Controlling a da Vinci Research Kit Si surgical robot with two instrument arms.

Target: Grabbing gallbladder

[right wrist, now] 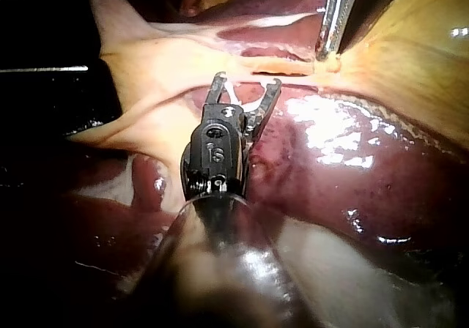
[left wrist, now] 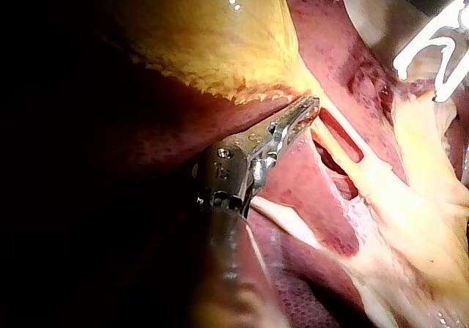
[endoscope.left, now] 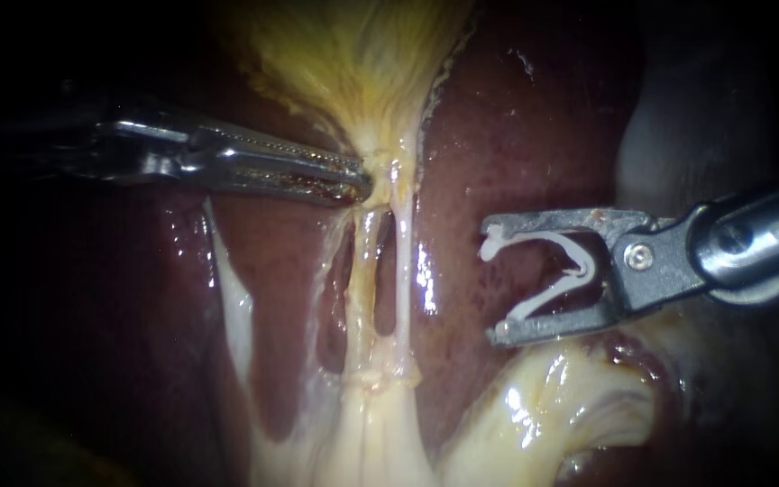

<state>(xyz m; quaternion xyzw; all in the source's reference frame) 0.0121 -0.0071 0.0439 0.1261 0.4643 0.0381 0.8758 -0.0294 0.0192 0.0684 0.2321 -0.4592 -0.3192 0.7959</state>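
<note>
The yellow gallbladder [endoscope.left: 353,63] [left wrist: 212,35] [right wrist: 410,42] narrows down to a neck. My left instrument [endoscope.left: 361,178] [left wrist: 311,108] comes in from the left, its toothed jaws lying together with their tips shut on that neck. Below the grip, two pale tubes [endoscope.left: 364,271] [endoscope.left: 403,261] run stretched toward the lower tissue. My right instrument [endoscope.left: 489,287] [right wrist: 247,80] hovers to the right of the tubes, apart from them. Its jaws stand wide and carry a white clip [endoscope.left: 556,271] [right wrist: 242,90] seated against both.
Dark red liver [endoscope.left: 516,135] [right wrist: 352,174] lies behind and on both sides of the tubes. Pale yellow fatty tissue [endoscope.left: 570,406] bulges under the right instrument. A white membrane strand [endoscope.left: 232,307] runs down at the left of the tubes.
</note>
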